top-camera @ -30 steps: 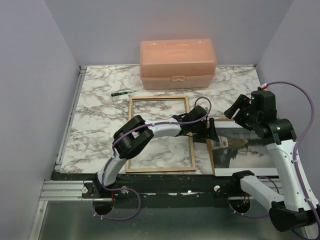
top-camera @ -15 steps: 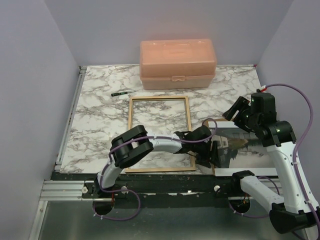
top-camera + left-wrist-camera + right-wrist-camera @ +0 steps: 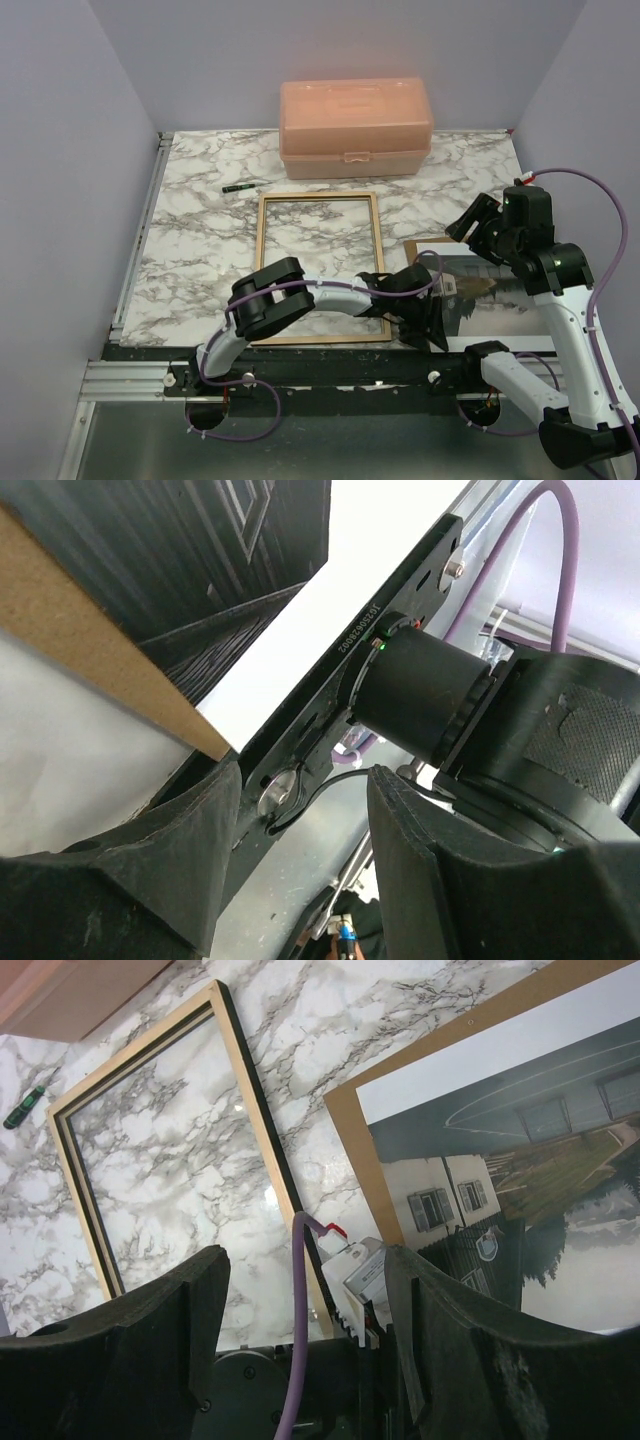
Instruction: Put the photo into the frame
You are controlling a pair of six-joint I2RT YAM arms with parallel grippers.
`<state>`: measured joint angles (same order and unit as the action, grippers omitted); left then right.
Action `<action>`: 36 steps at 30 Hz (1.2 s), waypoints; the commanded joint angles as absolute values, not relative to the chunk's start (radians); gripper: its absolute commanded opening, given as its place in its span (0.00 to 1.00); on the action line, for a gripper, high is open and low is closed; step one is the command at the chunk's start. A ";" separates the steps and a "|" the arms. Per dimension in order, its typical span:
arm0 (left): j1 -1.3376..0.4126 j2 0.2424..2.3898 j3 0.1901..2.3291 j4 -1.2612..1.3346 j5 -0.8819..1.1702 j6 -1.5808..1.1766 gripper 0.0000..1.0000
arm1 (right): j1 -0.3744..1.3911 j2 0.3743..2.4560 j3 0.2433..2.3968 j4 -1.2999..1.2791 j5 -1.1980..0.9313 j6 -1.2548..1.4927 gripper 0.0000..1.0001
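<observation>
The frame point(image 3: 320, 196) lies flat at mid-table, light wood side up, marble showing through its pane; it also shows in the right wrist view point(image 3: 240, 1090). The photo point(image 3: 485, 308) lies picture-up on a brown backing panel point(image 3: 424, 244) to the right of the frame. My left gripper point(image 3: 430, 325) is half open and empty, low at the near-left corner of the photo point(image 3: 210, 550) and panel point(image 3: 110, 670), over the table's near edge. My right gripper point(image 3: 470, 225) is open and empty, raised over the photo's point(image 3: 520, 1150) far-left part.
A peach plastic box point(image 3: 355, 128) stands at the back centre. A small black-and-green pen point(image 3: 238, 187) lies left of it, behind the frame. A black rail point(image 3: 330, 360) runs along the near table edge. Walls close in on both sides.
My left gripper has swung from the frame's right edge towards me, down to the photo's near-left corner. My right arm has barely moved.
</observation>
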<state>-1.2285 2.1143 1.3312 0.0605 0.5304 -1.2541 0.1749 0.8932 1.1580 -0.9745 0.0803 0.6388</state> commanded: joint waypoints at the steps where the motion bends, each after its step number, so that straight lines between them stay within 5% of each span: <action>1: -1.251 2.167 1.401 0.007 0.532 -1.263 0.54 | 0.170 0.880 1.155 -0.990 0.059 0.646 0.70; 10: -1.278 2.203 1.467 -0.124 0.487 -1.244 0.54 | 0.169 0.882 1.166 -0.993 0.061 0.644 0.70; 14: -1.297 2.210 1.492 -0.183 0.479 -1.241 0.65 | 0.170 0.881 1.161 -0.991 0.060 0.646 0.69; 18: -1.297 2.236 1.531 -0.216 0.461 -1.238 0.66 | 0.170 0.877 1.146 -0.980 0.045 0.654 0.70; 36: -1.266 2.204 1.493 -0.118 0.376 -1.244 0.42 | 0.170 0.867 1.129 -0.973 0.029 0.657 0.69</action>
<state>-1.2808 2.2253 1.5253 -0.1692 0.4564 -1.2503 0.1749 0.8814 1.1469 -0.9741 0.0532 0.6540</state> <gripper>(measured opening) 0.459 0.695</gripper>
